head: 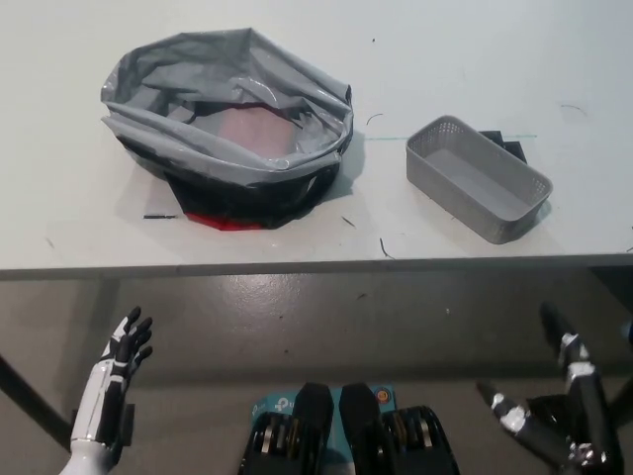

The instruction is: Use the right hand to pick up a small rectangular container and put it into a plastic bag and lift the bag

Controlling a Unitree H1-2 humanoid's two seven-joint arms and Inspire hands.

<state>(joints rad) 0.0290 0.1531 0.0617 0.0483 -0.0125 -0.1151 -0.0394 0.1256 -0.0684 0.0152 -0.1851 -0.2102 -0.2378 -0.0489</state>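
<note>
Head view: with your right hand (554, 421) empty and fingers spread below the table (326, 242), reach to the grey container (477, 178), grasping across its narrow walls, beside the open bag (229, 109).

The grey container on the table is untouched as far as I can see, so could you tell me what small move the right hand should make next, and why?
Probably raise the right hand forward over the table edge toward the grey container. That hand is open, empty, and below the table, while the container sits apart, to the right of the open plastic bag. The left hand rests low.
</note>
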